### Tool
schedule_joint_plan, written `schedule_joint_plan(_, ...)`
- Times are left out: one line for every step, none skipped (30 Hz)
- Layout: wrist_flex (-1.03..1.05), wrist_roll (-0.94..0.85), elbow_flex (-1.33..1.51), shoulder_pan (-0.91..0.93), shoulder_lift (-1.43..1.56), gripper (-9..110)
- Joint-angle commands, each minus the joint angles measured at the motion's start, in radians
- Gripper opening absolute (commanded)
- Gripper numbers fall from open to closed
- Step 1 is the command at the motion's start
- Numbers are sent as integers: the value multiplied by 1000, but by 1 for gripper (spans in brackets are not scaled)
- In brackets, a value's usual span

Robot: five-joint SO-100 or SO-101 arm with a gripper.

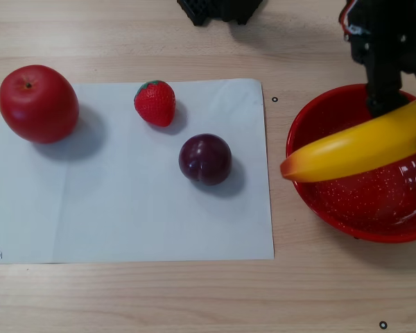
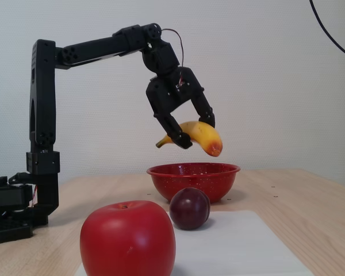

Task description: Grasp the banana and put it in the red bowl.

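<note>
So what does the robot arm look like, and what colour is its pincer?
The arm is all black, built from chunky blocky plastic pieces joined together, rising from a tall black post. The pincer is black too, with two curved fingers. A thin dark wire loops above the wrist, and there is a small red spot near the wrist.

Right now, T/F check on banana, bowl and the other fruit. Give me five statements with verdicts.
1. The gripper holds the banana in the air above the red bowl. True.
2. The banana already lies in the bowl. False: in the fixed view there is clear space between it and the rim.
3. The plum sits on the white sheet. True.
4. The strawberry lies inside the bowl. False: it is on the sheet, between the apple and the plum in the other view.
5. The banana's orange-red end points away from the sheet. False: it points toward it in the other view.
</note>
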Motion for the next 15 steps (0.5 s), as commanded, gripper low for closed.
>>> schedule_joint_plan(-49, 17, -34, 23, 58, 0)
schedule_joint_plan(-46, 17, -25, 25, 52, 0)
schedule_joint_plan(-43, 18, -15, 25, 46, 0)
schedule_joint_plan(-31, 25, -11, 28, 38, 1)
schedule_joint_plan(-9, 37, -9, 32, 29, 5)
schedule_joint_plan(9, 51, -6, 35, 20, 9)
schedule_joint_plan(17, 57, 0, 37, 11, 12)
schedule_joint_plan(35, 64, 0, 40, -2, 16)
schedule_joint_plan(55, 74, -3, 41, -12, 21)
schedule_joint_plan(66, 81, -5, 41, -21, 25)
schedule_joint_plan(80, 86, -9, 41, -29, 27)
schedule_joint_plan(95, 94, -17, 41, -35, 30)
schedule_joint_plan(104, 98, -18, 38, -41, 33)
schedule_joint_plan(118, 101, -26, 37, -43, 36)
schedule_joint_plan(135, 103, -35, 35, -48, 38)
